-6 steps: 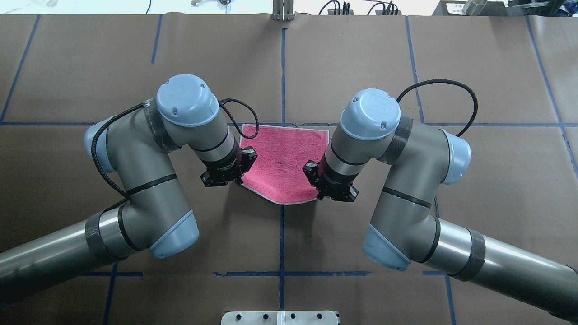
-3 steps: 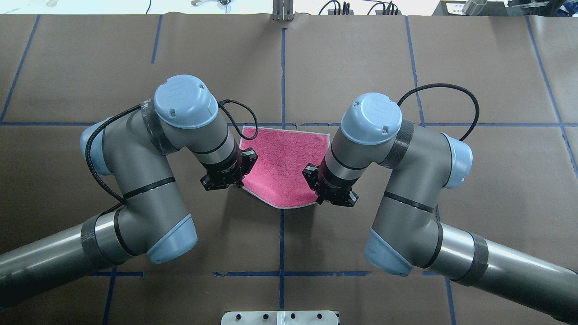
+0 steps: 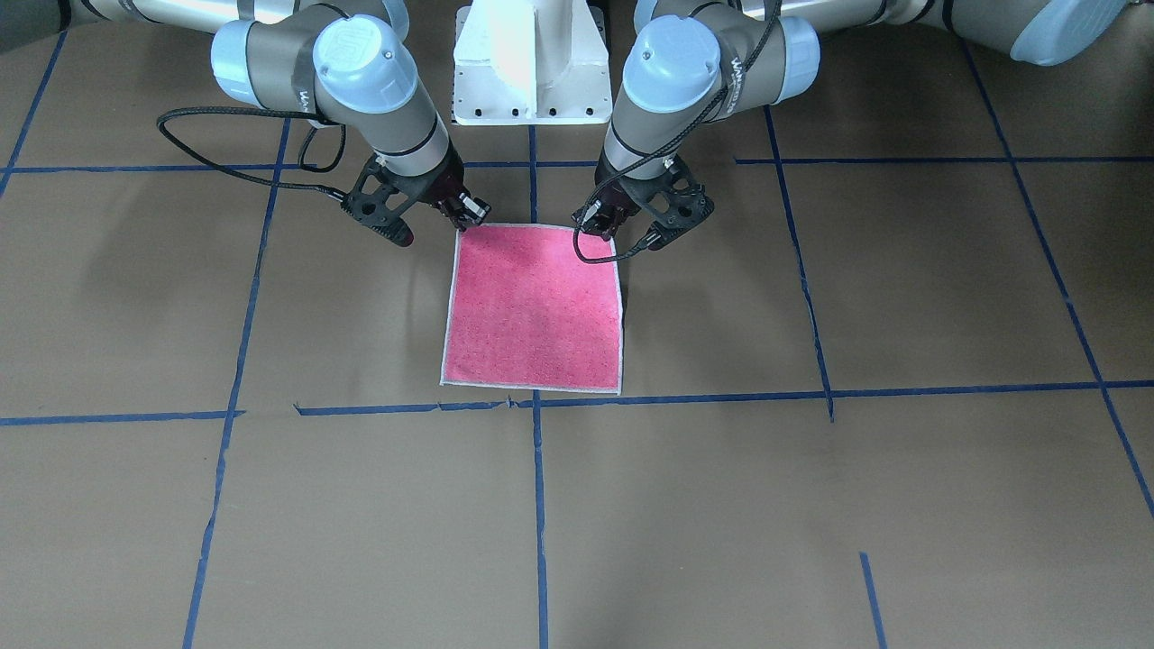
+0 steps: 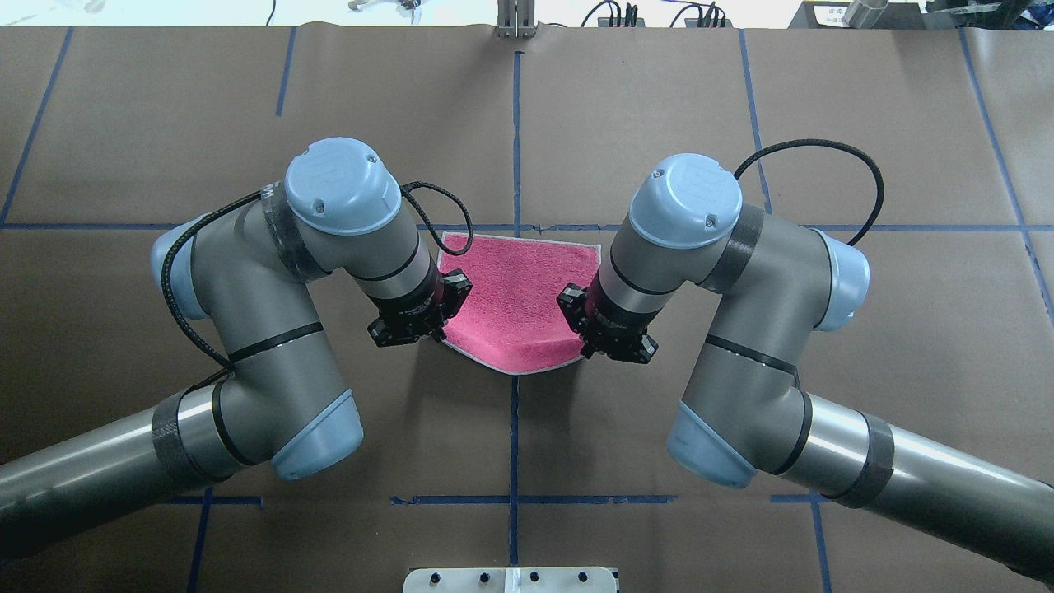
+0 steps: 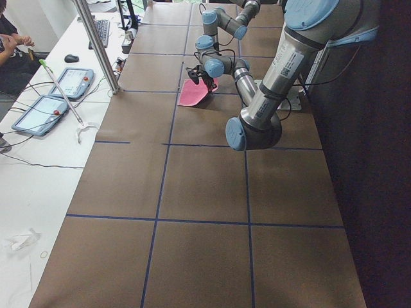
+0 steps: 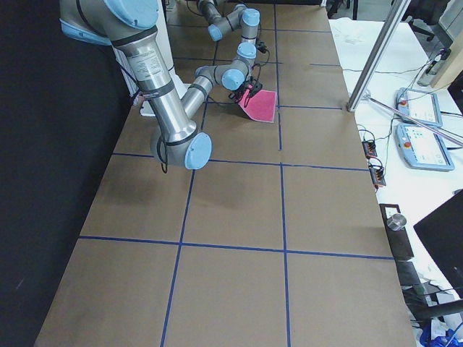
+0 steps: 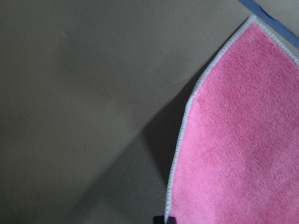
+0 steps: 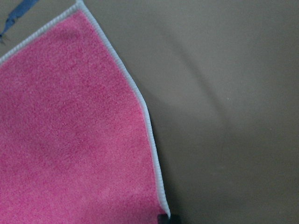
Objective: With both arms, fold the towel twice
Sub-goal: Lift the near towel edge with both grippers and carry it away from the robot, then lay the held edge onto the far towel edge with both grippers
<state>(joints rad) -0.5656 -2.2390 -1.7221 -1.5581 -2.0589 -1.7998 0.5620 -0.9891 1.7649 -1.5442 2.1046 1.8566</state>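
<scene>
The pink towel (image 4: 519,288) with pale edging lies pink face up on the brown paper; its far edge rests along a blue tape line. The near edge is raised off the table and sags in the middle. My left gripper (image 4: 434,333) is shut on the towel's near left corner. My right gripper (image 4: 586,349) is shut on the near right corner. In the front-facing view the towel (image 3: 534,311) stretches from both grippers toward the camera. Each wrist view shows a lifted towel edge (image 7: 180,144) (image 8: 149,128) with shadow beneath it.
The white pedestal base (image 3: 532,63) stands between the arms. Blue tape lines (image 4: 515,140) grid the brown paper table. A side bench holds tablets (image 5: 42,112) and a metal post (image 5: 96,48), and a person sits at its far end (image 5: 9,45).
The right arm's wrist has shifted slightly to the right and away from the robot. The left arm has hardly moved. The towel's near edge stays raised between the two grippers.
</scene>
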